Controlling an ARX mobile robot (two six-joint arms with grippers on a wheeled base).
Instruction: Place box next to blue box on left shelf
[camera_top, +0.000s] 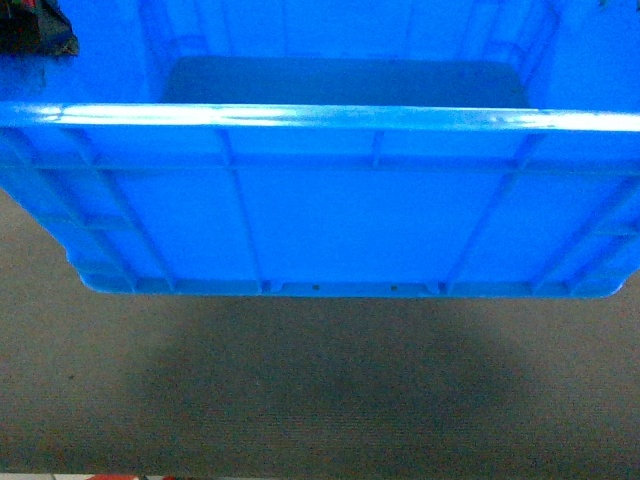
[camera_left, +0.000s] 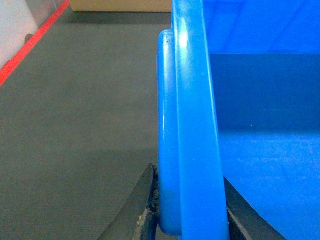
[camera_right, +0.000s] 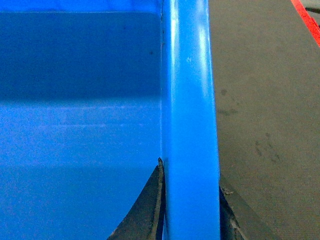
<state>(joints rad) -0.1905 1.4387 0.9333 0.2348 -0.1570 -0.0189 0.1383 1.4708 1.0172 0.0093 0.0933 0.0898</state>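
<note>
Two grippers clamp one blue box (camera_top: 330, 220): the left gripper (camera_left: 190, 220) pinches its left rim, the right gripper (camera_right: 190, 220) its right rim, and the box hangs above the grey floor (camera_top: 320, 400).

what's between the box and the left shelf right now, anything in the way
Cannot tell: no shelf shows in any view. The box is held off the floor, left gripper and right gripper clamped on opposite rims. Only bare floor shows around it; the box fills the head view.
</note>
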